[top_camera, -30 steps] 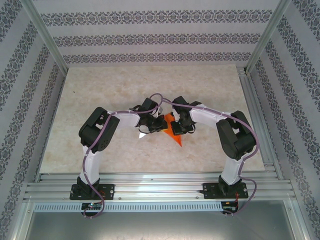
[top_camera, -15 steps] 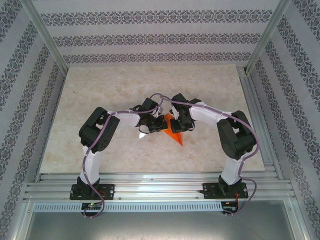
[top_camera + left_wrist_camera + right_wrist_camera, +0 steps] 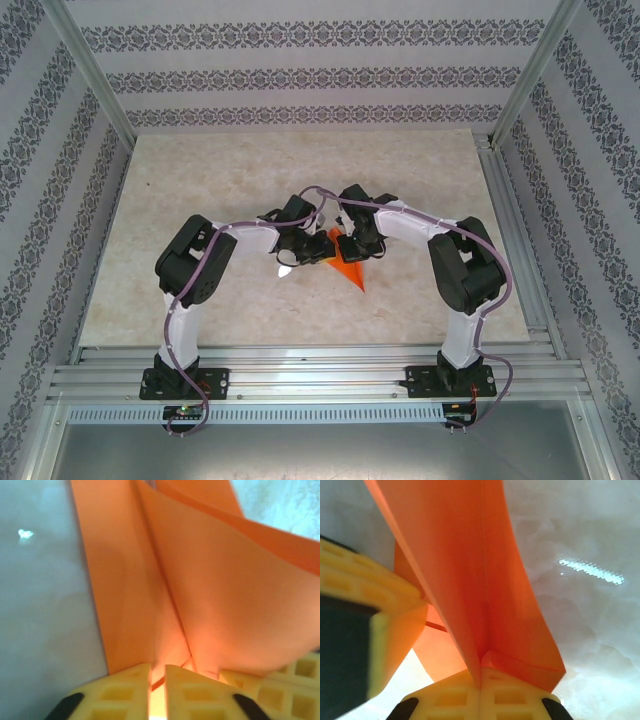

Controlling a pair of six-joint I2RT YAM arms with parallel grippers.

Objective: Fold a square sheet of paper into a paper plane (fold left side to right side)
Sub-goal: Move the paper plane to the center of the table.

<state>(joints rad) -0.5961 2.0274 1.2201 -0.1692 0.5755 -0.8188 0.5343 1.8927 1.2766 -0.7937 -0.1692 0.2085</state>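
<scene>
The two arms bend inward and meet near the middle of the pale marbled table (image 3: 200, 200), where the orange paper (image 3: 352, 273) lies as a creased wedge, its sharp tip pointing toward the near edge. The left gripper (image 3: 312, 250) comes at the paper from the left and the right gripper (image 3: 352, 246) from the right, so the wide end of the wedge sits between them under their dark bodies. In the left wrist view, the left gripper's yellow ribbed fingers (image 3: 125, 695) stand slightly parted, with a narrow slit between them. A raised fold of the paper runs down into that slit, with one flap to the left and another rising to the right. They are not clamped tight on the paper. A further yellow ribbed finger shows at the lower right of that view, against the paper's underside. In the right wrist view, the right gripper's fingers (image 3: 515, 700) are pressed together with no gap between them, and the paper's central crease runs straight into their seam, so they pinch the paper there. From the pinch the sheet stands up in two tall panels. At the left of that view a yellow pad on a black body, the other gripper's finger, touches a lower flap.
</scene>
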